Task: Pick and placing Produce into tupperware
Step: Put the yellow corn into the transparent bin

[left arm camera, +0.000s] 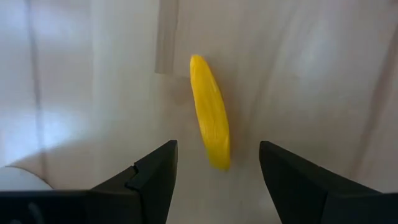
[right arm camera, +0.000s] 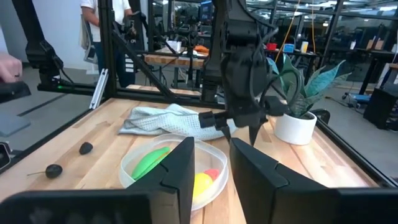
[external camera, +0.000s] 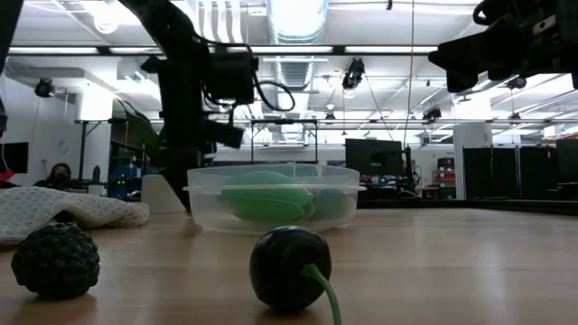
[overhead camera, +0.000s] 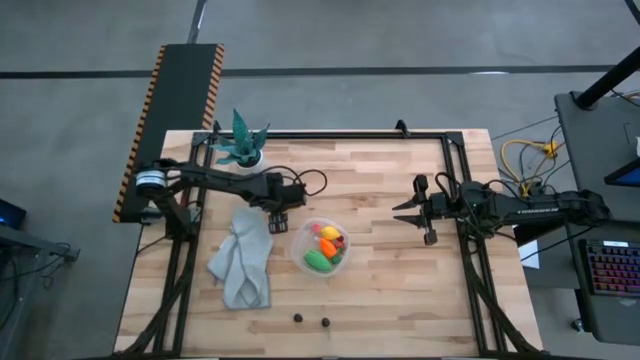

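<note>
The clear round tupperware (overhead camera: 322, 247) (external camera: 275, 194) (right arm camera: 174, 167) stands on the table with a green oval (overhead camera: 317, 260), an orange piece, a yellow piece and a red piece inside. My left gripper (overhead camera: 278, 220) (left arm camera: 214, 171) hangs open just left of it, fingers pointing down. A long yellow piece (left arm camera: 210, 112) lies on the wood below the gap between them, untouched. A bumpy dark piece (external camera: 56, 260) and a dark round piece with a green stem (external camera: 289, 268) rest near the table's near edge (overhead camera: 298, 318). My right gripper (overhead camera: 405, 213) (right arm camera: 211, 180) waits open to the right.
A grey-green cloth (overhead camera: 243, 258) lies crumpled left of the tupperware. A teal potted plant (overhead camera: 240, 145) stands at the far left. Bare wood stretches between the tupperware and my right gripper. People stand in the room beyond the table.
</note>
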Motion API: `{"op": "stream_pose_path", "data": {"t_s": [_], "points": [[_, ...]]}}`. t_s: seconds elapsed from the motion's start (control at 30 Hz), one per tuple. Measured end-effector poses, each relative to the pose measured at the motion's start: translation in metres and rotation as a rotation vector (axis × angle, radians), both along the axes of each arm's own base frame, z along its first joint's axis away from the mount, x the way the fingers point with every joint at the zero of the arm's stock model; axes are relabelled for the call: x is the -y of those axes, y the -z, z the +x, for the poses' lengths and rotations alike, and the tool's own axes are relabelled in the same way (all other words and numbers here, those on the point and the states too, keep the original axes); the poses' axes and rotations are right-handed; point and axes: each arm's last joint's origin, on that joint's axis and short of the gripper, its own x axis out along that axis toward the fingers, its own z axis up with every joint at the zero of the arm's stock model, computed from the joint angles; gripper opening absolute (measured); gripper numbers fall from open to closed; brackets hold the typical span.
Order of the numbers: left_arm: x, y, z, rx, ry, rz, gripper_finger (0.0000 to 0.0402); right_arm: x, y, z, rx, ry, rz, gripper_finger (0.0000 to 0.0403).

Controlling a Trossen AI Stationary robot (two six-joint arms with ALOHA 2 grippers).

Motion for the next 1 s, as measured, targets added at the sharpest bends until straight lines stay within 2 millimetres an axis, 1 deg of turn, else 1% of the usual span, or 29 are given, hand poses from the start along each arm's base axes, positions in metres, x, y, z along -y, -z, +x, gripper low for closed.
{"op": "stream_pose_path", "data": {"t_s": [0.07,0.23,0.4,0.5,0.73,0.83,0.93,1.0], "points": [[-0.001,0.007,0.001,-0.022,-0.004,-0.003,0.0212,0.000,0.000,0.000,-0.001,0.000,0.002,0.0097],[-0.006,0.015,0.006,-0.053,-0.010,-0.020,0.0212,0.000,0.001,0.000,-0.008,0.000,0.003,0.0102],[-0.011,0.013,0.009,-0.055,0.009,-0.024,0.0212,0.000,0.001,0.000,-0.008,0.000,0.003,0.0099],[-0.015,0.011,0.010,-0.034,0.001,-0.067,0.0212,0.000,0.001,0.000,-0.008,0.000,0.003,0.0094],[-0.021,0.013,0.009,-0.014,-0.018,-0.093,0.0212,0.000,0.001,0.000,-0.009,0.000,0.004,0.0085],[-0.022,0.013,0.009,-0.011,0.001,-0.099,0.0211,0.000,0.001,0.000,-0.010,0.000,0.004,0.0082],[-0.022,0.014,0.009,-0.009,0.021,-0.098,0.0198,0.000,0.001,0.000,-0.014,0.000,0.004,0.0082],[-0.021,0.014,0.009,-0.006,0.028,-0.103,0.0178,0.000,0.001,0.000,-0.015,0.000,0.004,0.0084]]}}
